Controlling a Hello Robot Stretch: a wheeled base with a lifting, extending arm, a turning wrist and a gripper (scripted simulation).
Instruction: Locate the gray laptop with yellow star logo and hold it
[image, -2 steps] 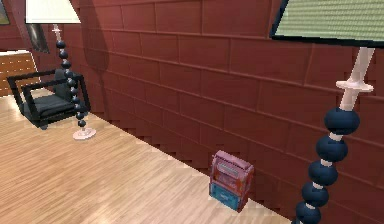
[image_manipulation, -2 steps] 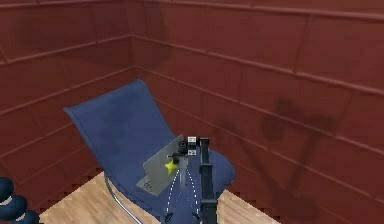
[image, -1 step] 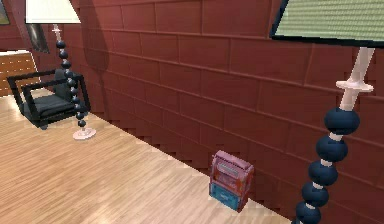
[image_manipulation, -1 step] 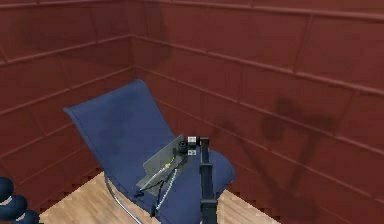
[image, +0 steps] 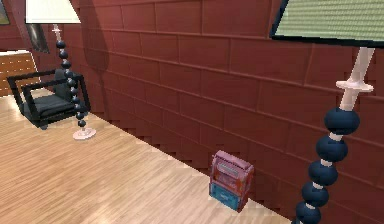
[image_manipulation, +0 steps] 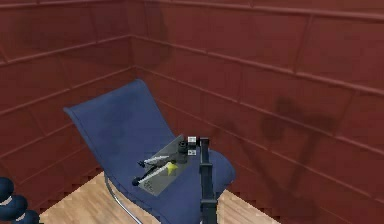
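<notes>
Lying on blue chair (image_manipulation: 118, 125), gray laptop (image_manipulation: 162, 178), fingers (image_manipulation: 155, 160) at it

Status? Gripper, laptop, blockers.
Gripper at the blue chair seat, can't tell if it holds anything. Gray laptop with yellow mark lies on that seat. No obstacle visible around it.

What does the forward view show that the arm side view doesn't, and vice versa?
Forward view: a black armchair, a white-shaded floor lamp beside it, and a small pink and blue box by the wall. Arm side view: a blue chair with the gray laptop, yellow star on it, on the seat, and the arm and end effector at it. Shared: red wall, wooden floor, and probably the dark-beaded lamp at the forward view's right, its beads at the arm side view's lower left.
</notes>
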